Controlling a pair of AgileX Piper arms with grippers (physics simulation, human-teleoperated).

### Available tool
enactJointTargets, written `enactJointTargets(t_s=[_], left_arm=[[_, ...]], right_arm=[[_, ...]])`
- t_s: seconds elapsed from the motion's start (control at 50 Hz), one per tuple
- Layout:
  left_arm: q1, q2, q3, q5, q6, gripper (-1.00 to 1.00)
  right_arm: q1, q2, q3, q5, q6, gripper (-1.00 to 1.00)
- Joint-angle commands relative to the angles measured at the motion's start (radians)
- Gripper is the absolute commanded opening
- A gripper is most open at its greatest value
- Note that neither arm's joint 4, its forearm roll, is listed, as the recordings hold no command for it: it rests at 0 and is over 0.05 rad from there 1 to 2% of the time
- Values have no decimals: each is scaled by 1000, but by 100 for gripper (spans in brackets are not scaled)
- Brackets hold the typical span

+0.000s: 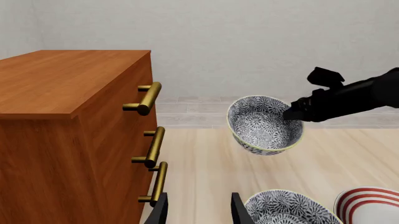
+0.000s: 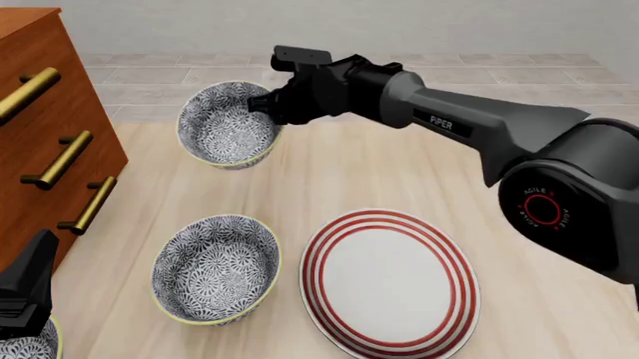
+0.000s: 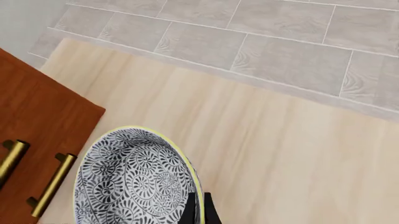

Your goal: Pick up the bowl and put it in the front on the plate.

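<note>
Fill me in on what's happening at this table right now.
The right gripper has its jaws pinched on the rim of a patterned bowl and holds it tilted, lifted off the table at the far side near the wooden drawer unit. The red-ringed plate lies bare on the near side, with a second bowl resting beside it. The left gripper waits low by the drawers with its jaws apart, holding nothing.
</note>
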Motion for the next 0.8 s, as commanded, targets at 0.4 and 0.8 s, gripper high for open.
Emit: enactJointTargets(t_s=[0.4,0.8], left_arm=[[0,0,0,0,0,100],[0,0,0,0,0,100]], right_arm=[[-9,-237,267,-50,100,-100],[-63,-453,546,-130,110,-100]])
